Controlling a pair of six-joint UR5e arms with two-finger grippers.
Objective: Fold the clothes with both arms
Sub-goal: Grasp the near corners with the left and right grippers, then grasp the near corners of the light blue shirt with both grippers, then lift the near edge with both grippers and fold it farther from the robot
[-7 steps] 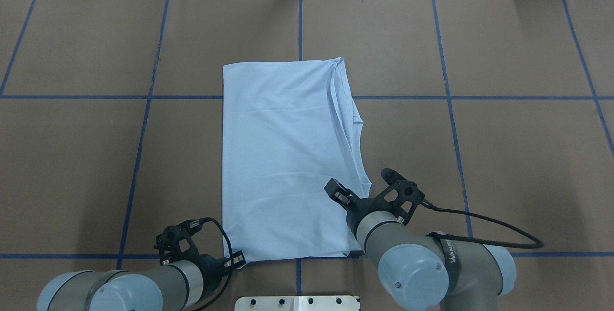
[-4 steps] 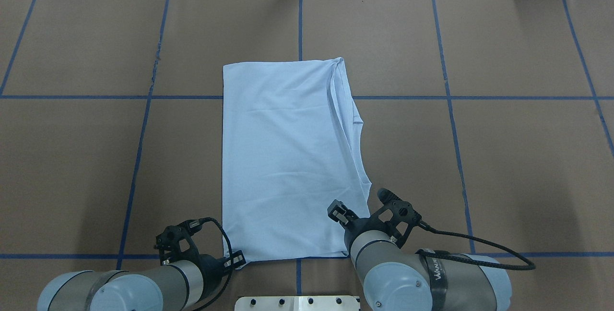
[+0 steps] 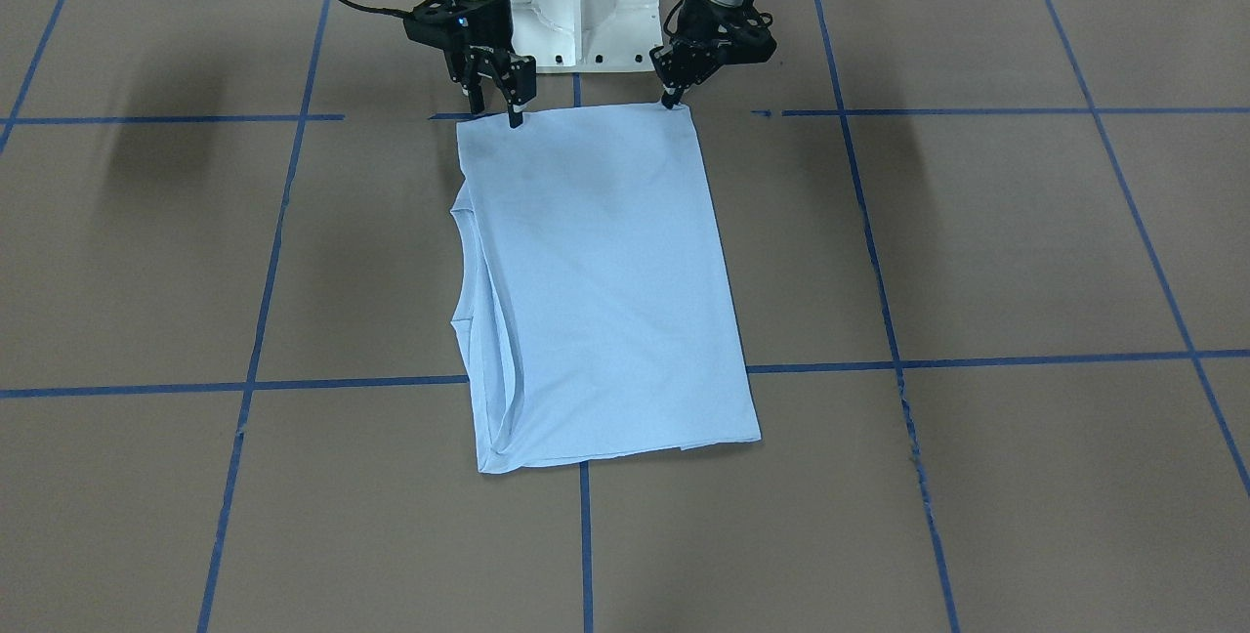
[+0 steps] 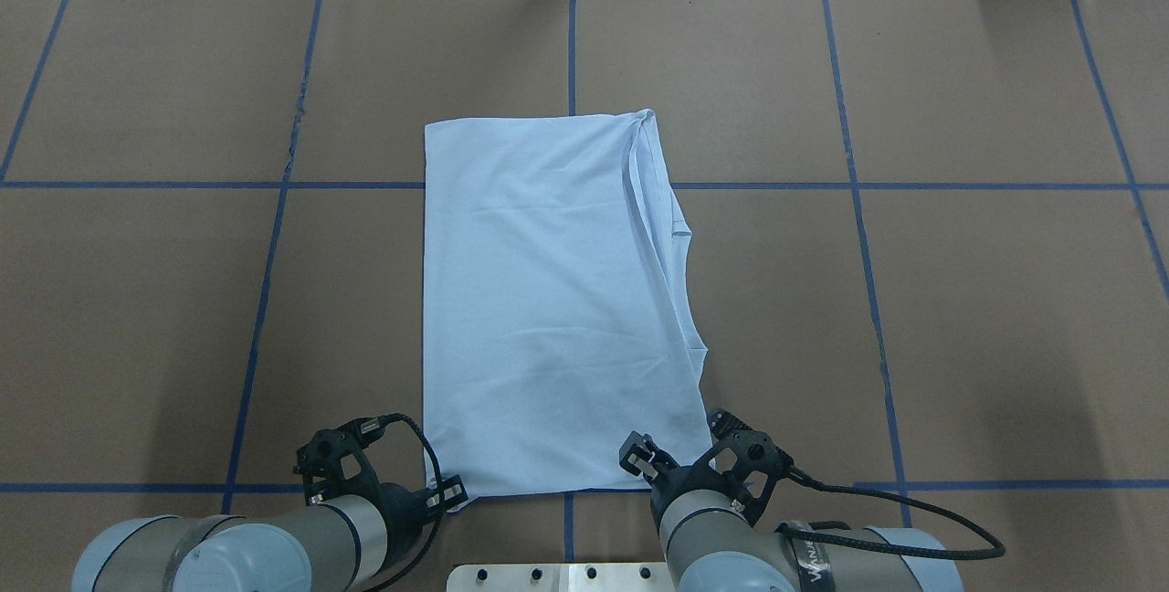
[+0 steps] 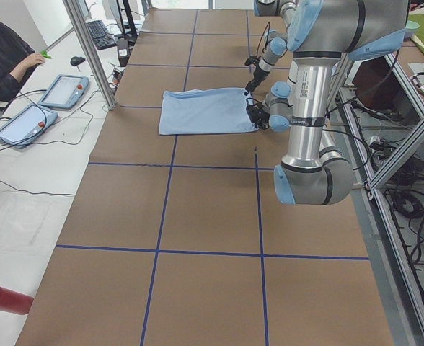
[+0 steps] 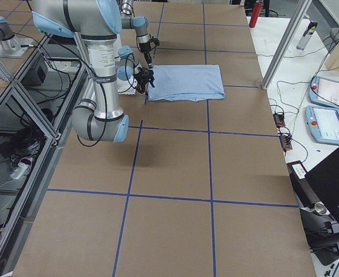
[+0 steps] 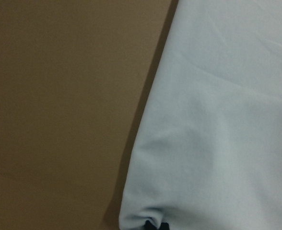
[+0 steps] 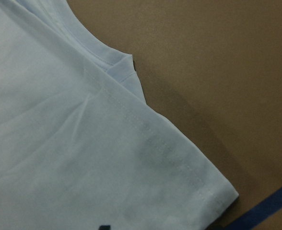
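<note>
Left gripper (image 3: 672,101) pinches one near T-shirt (image 3: 605,291) corner while right gripper (image 3: 496,111), spread wide, straddles the other, seemingly for a joint lift.

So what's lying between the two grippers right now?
Only the T-shirt, its robot-side edge spanning left gripper to right gripper; the front-facing view shows it.
</note>
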